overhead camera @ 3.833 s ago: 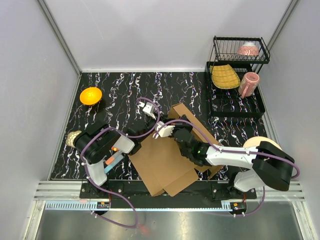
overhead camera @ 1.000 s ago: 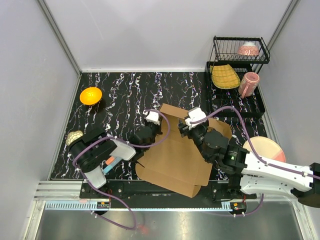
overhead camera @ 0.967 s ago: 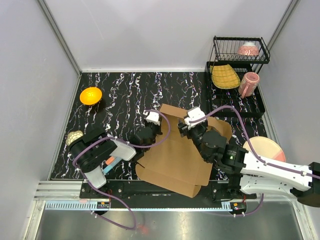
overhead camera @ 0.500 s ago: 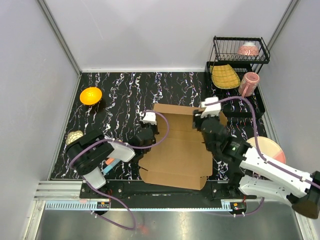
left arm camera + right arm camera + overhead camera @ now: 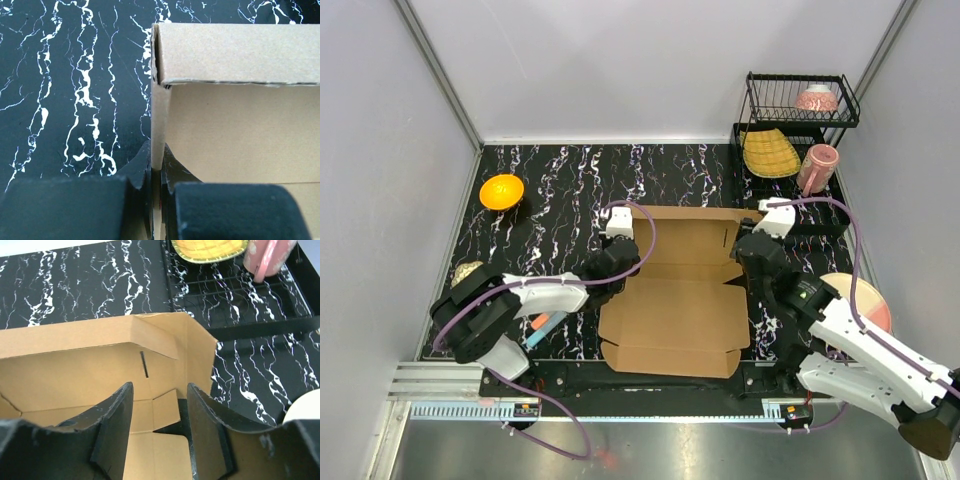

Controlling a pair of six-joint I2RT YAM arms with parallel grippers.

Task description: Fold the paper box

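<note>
**Box half up, left arm pinching the side wall**

So the paper box (image 5: 675, 305) is sitting open in the middle of the black marbled bench (image 5: 560, 180), right in front of both arms. Its back wall and left wall are standing up, and the front panel is lying flat.

The left end effector (image 5: 156, 150) is clenching the box's left wall, with one finger pressing on each side of the cardboard.

The right end effector (image 5: 160, 387) is hanging released over the box's right rear corner with its fingers well apart. I honestly can't tell if it's touching the cardboard.

At the far right, a black dish rack (image 5: 790, 210) is holding a yellow woven dish (image 5: 769, 152), a pink mug (image 5: 818, 167) and a pink bowl (image 5: 816, 99). An orange bowl (image 5: 501, 191) is sitting far left, and a pinkish plate (image 5: 860, 295) is lying beside the right arm.
</note>
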